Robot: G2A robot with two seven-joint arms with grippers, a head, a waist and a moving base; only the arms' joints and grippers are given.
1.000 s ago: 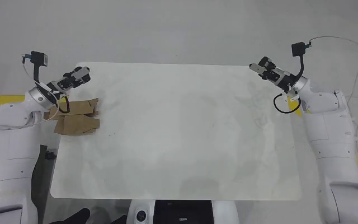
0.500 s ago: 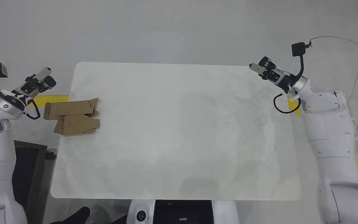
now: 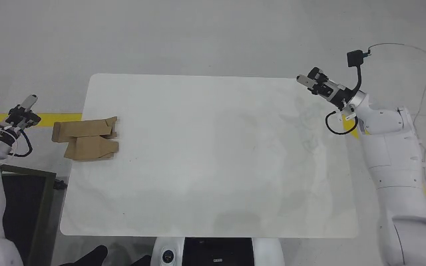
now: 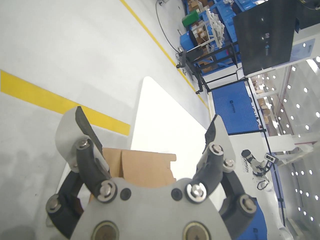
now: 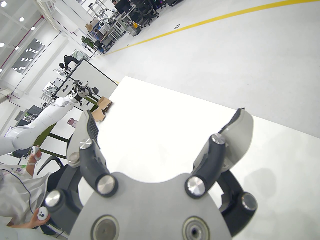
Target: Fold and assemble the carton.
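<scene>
At the left edge of the white bench [image 3: 213, 153]: one brown cardboard carton [image 3: 90, 147], collapsed flat, not yet folded into a box, with its left end hanging past the bench rim over the floor. Seen from above as two flat brown slabs, side by side and touching, the nearer one shorter and with a notched flap on its right side; impossible to tell whether joined or separate. Same carton [image 4: 145, 168] directly beyond the wrist in the left wrist view, lying partly on the bench [image 4: 160, 116]; seen small and far off as a brown shape [image 5: 101, 108] at the opposite bench edge in the right wrist view. Count: one carton, one bench, two grippers, two fingers on each. Left gripper [image 3: 25, 108] off the bench, out over the floor near the carton's overhanging end, not touching it; left gripper [image 4: 147, 116] with fingers spread wide, holding nothing. Right gripper [image 3: 303, 79] at the far right corner of the bench, well apart from the carton; right gripper [image 5: 163, 114] likewise with fingers spread wide over bare bench [image 5: 175, 106]. Yellow line [image 4: 62, 101] on the grey floor beside the bench.
</scene>
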